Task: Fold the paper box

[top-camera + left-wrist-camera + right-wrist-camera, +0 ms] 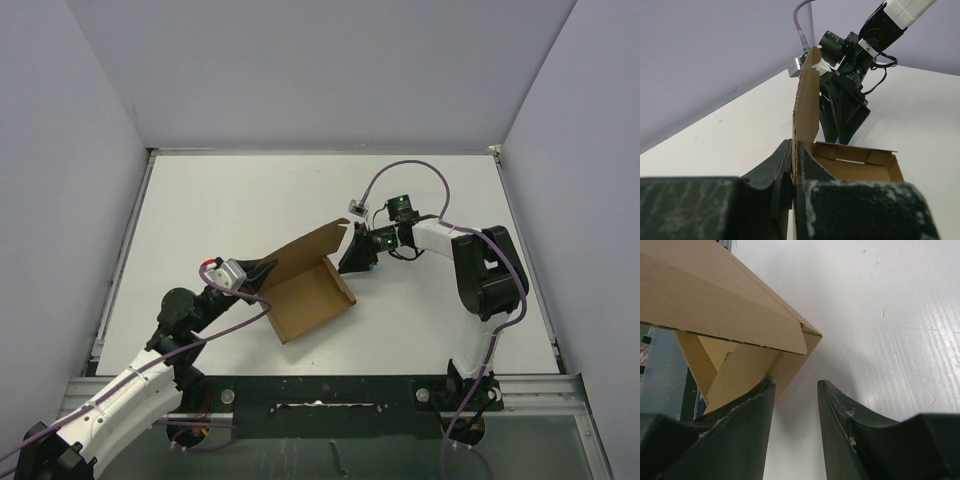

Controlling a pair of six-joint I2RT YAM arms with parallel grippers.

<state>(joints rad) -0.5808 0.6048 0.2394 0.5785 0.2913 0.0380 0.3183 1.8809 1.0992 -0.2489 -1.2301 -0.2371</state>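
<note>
Top view: the paper box (312,296) is held up approx. mid-table (230,200), a bit nearer the arms. It's a shallow open tray w/ one long panel standing up along its far-left side. Your left gripper (266,271) comes in from the lower left and meets the near end of that raised panel. Your right gripper (353,262) reaches in from the right, tips down at the tray's far-right corner, by the panel's other end. A purple cable (400,166) loops above the right arm.

Left wrist view: both fingers (772,167) are closed on the near end edge of the upright panel, cardboard pinched tight betw. them. The panel rises straight up from the pinch, nearly edge-on to the cam. The tray's floor and low walls lie to the right of it, tilted and held up off the table. The right gripper stands behind the tray's far end, pointing down. From here you can't tell if it touches the box.

Right wrist view: the fingers (747,415) are spread apart, w/ only bare table showing betw. them. The box corner hangs at upper left w/ a folded flap over it. Its lowest edge meets the inner side of the finger on the left of this view. The other finger is clear of the cardboard.
</note>
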